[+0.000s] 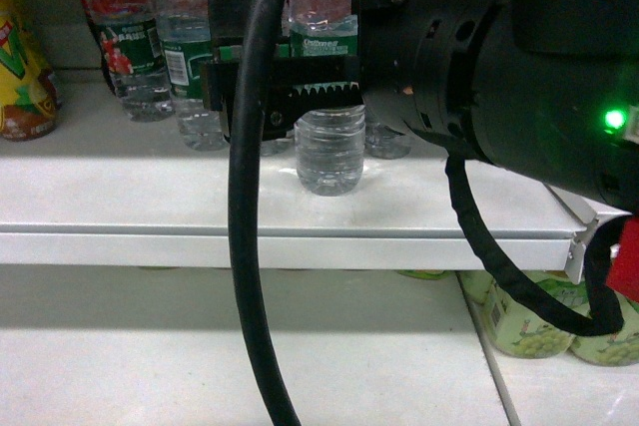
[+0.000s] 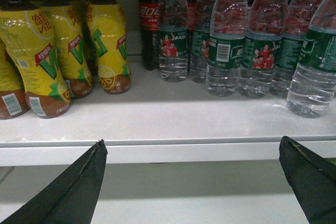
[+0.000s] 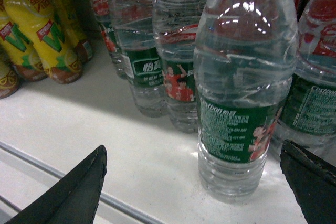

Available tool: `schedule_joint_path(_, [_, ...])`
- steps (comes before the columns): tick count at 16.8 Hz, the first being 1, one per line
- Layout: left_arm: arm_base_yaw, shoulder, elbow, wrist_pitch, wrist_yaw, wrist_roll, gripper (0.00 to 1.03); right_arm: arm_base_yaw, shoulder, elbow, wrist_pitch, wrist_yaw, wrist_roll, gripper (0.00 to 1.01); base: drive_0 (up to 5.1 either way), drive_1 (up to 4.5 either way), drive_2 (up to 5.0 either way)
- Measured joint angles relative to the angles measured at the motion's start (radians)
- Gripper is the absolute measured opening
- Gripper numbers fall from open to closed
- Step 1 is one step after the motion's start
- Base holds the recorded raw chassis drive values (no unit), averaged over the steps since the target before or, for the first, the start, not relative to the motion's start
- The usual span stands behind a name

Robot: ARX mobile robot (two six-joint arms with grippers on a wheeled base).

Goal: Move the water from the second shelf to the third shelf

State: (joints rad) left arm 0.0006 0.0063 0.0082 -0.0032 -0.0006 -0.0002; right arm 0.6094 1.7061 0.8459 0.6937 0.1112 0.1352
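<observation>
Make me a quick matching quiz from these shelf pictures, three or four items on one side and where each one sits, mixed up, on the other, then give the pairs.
Things:
1. front water bottle
2. yellow lemon tea bottles
3. cola bottle
4. left gripper

Places:
A. left end of the shelf
B. open, below the shelf's front edge
C. just ahead of the right gripper's fingers
D. behind the water row, beside the tea

Pairs: 1-C, 2-A, 3-D, 4-B

a shop here: white shelf [image 2: 157, 124] stocked with rows of water [image 2: 226, 35], cola [image 2: 148, 24], yellow tea bottles [image 2: 107, 40].
</observation>
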Motion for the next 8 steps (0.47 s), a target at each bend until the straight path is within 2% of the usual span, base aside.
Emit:
schedule_joint_path(3, [0.0, 0.0, 0.0, 0.0, 0.0, 0.0, 0.98, -0.002, 0.041, 0.061, -0.008, 0.033, -0.001, 0.98, 0.0, 0.0, 0.0])
schedule_joint_path(8, [0.0, 0.0, 0.0, 0.0, 0.0, 0.0, 0.98, -0.005, 0.074, 0.102, -0.011, 0.051, -0.002, 0.98, 0.0, 0.0, 0.0])
